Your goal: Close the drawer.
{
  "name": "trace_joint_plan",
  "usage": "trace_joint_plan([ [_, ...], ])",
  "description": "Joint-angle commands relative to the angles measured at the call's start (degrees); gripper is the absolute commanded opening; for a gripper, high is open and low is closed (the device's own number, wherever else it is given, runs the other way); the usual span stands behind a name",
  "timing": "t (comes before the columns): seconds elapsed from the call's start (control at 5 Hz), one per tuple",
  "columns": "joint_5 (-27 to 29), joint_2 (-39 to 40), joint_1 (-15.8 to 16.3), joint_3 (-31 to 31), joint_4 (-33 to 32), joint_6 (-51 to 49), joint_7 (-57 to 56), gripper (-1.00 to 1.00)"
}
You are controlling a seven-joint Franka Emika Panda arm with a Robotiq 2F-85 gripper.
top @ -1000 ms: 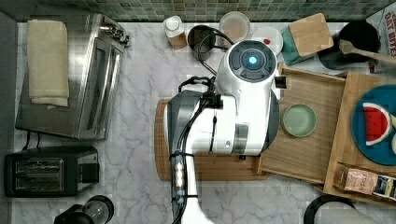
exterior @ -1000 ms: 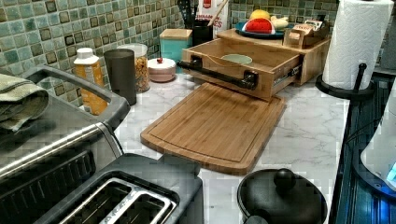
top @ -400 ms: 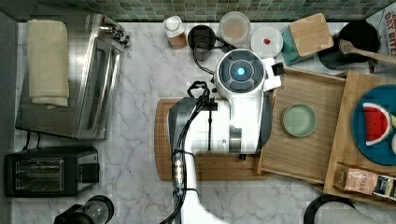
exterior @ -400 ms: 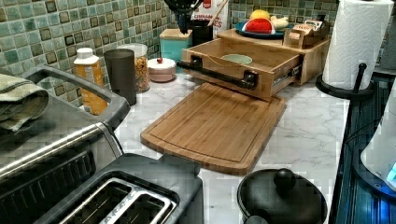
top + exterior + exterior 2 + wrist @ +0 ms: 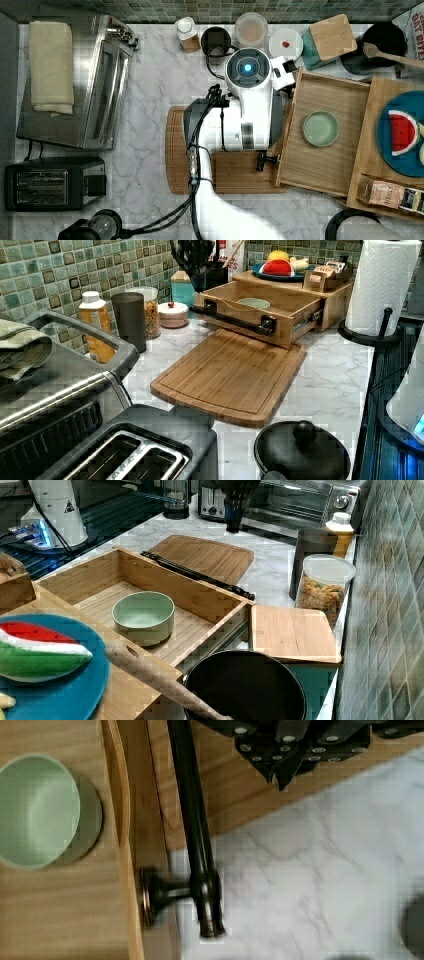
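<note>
The drawer (image 5: 330, 165) stands pulled out over the marble counter, a light-wood box with a pale green bowl (image 5: 320, 128) resting on its bottom. Its black bar handle (image 5: 192, 820) runs along the front panel (image 5: 250, 315). My gripper (image 5: 281, 777) hangs shut and holding nothing, just outside the drawer front, beside the handle and apart from it, near one end of the bar. In the right view the gripper (image 5: 234, 520) hovers above the bamboo cutting board (image 5: 205, 555). The white arm (image 5: 250, 110) covers much of that board in the top view.
Behind the gripper stand a black cup (image 5: 129, 320), a cereal jar (image 5: 148, 310), a lidded dish (image 5: 172, 315) and a teal box (image 5: 182, 287). A wooden slab with a blue watermelon plate (image 5: 405, 132) sits over the drawer. A toaster oven (image 5: 75, 85) and toaster (image 5: 50, 182) are at the top view's left.
The arm has swung toward the top view's left, off the drawer's corner. The gripper has come down into the left view near the drawer front. The drawer has not moved.
</note>
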Motion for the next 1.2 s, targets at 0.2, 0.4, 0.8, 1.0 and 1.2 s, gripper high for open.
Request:
trace_joint_plan([
  [0.2,-2.7,2.1,-0.4,-0.5,-2.4,9.0,0.6,-1.0],
  [0.4,-4.1,2.9,-2.3,1.2,-3.0,10.7,1.1,-1.0],
  [0.8,-7.4,5.3,-1.5,-0.8,-1.7,9.6,-2.9,-1.0],
  [1.0,-7.1,6.2,-1.9,-1.2,-0.6,7.3,-3.9,-1.0],
  [1.2,-6.6,5.6,-3.2,-1.8,-2.4,9.3,-5.0,-1.0],
])
